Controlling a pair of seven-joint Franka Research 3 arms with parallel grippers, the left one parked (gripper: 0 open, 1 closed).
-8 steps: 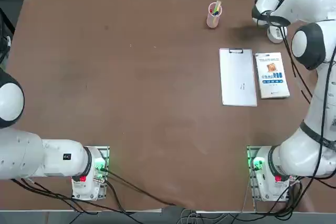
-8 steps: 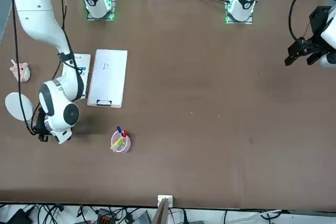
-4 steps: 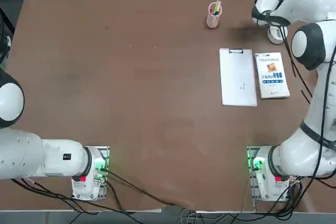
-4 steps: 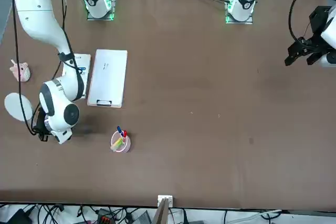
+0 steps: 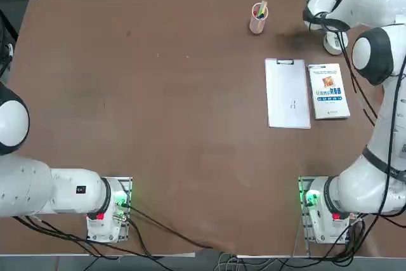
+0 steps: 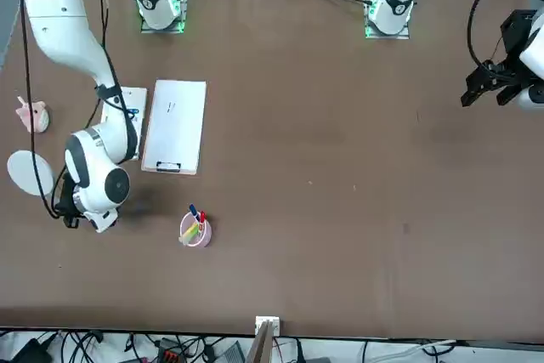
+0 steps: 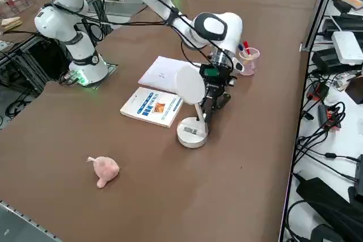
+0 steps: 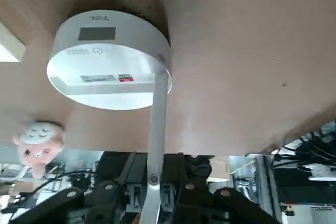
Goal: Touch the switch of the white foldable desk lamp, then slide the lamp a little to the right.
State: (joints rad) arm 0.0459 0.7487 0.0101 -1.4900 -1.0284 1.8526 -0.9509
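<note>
The white foldable desk lamp stands at the table's far right corner, its round base [image 7: 192, 132] flat on the table and its flat head [image 7: 189, 83] raised on the thin arm. In the wrist view the base [image 8: 109, 59] shows a printed switch mark, and the thin arm [image 8: 157, 124] runs down between my fingers. My right gripper [image 7: 209, 106] sits beside the lamp, shut on that thin arm about midway up. From overhead much of the base shows beside my wrist.
A pink pen cup [image 7: 248, 60] stands just left of the lamp. A white clipboard [image 5: 287, 93] and a book [image 5: 328, 91] lie nearer the robot. A pink soft toy [image 7: 105, 169] lies nearer the robot than the lamp, near the table's right edge.
My wrist and the lamp head have not moved. Everything else on the table is where it was.
</note>
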